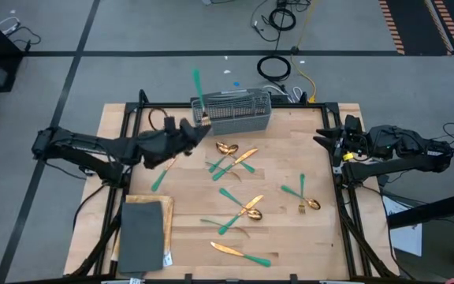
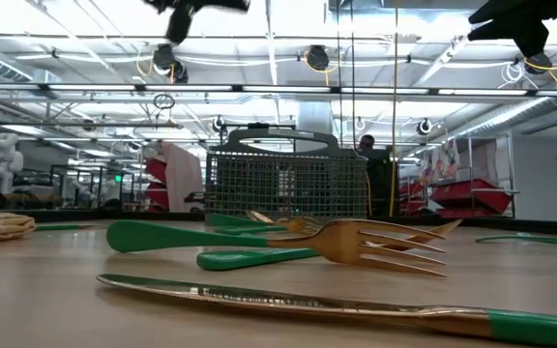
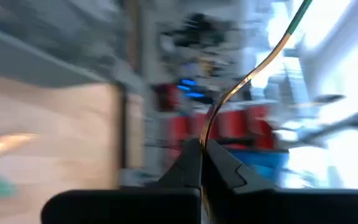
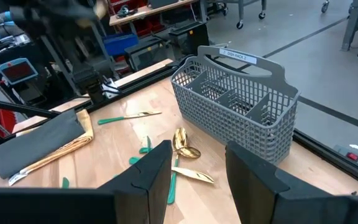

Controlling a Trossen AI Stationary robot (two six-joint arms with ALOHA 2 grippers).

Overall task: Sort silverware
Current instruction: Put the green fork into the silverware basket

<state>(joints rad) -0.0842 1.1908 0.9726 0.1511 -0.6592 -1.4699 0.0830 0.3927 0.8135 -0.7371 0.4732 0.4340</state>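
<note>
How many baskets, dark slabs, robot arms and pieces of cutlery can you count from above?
Baskets: 1
Dark slabs: 1
Robot arms: 2
Pieces of cutlery: about 11, some overlapping; 1 is held up by the left gripper
Total: about 15

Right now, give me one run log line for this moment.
left end effector: shut on fork, beside basket | right end effector: open, waiting at table edge | remaining silverware: on table
</note>
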